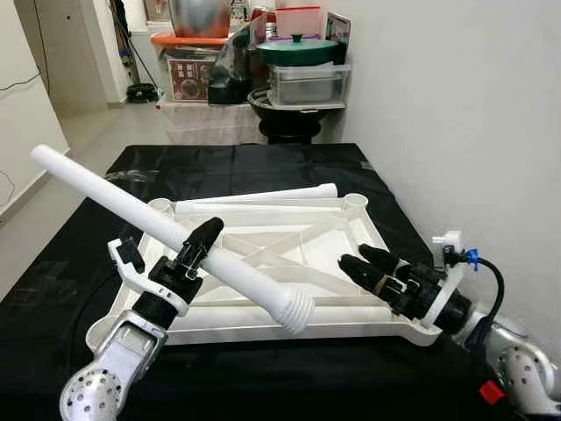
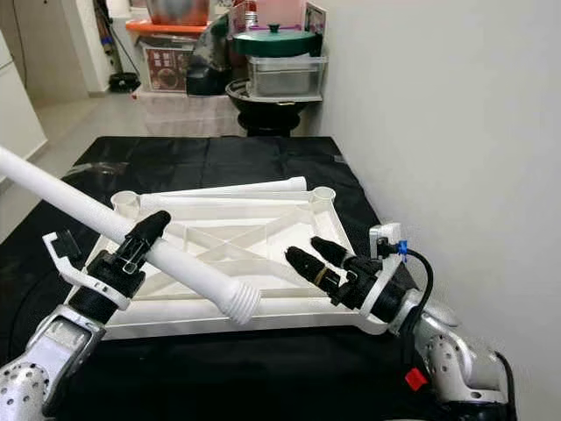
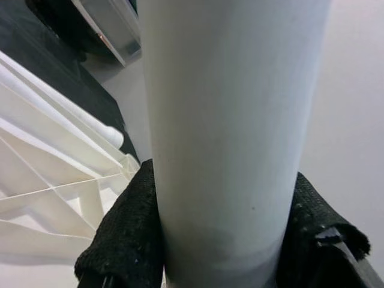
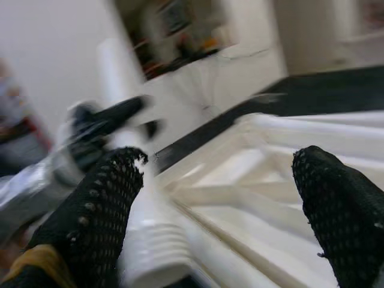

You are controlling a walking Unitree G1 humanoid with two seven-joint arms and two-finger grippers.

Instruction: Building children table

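Observation:
A white plastic table top (image 1: 263,250) lies upside down on the black-covered table, with round sockets at its far corners. My left gripper (image 1: 200,246) is shut on a long white table leg (image 1: 131,210), held slanting above the top; the leg's ribbed threaded end (image 1: 296,311) hangs over the near edge. In the left wrist view the leg (image 3: 228,120) sits between both black fingers (image 3: 123,240). My right gripper (image 1: 368,263) is open, raised over the top's right part, nothing between its fingers (image 4: 99,210). Another white leg (image 1: 263,195) lies along the far edge.
A white wall (image 1: 465,114) runs close along the right side. Beyond the table stand storage boxes (image 1: 193,66), a green-lidded pot (image 1: 298,48) and a metal tray (image 1: 307,83) on a black stand. Grey floor (image 1: 96,132) opens at the far left.

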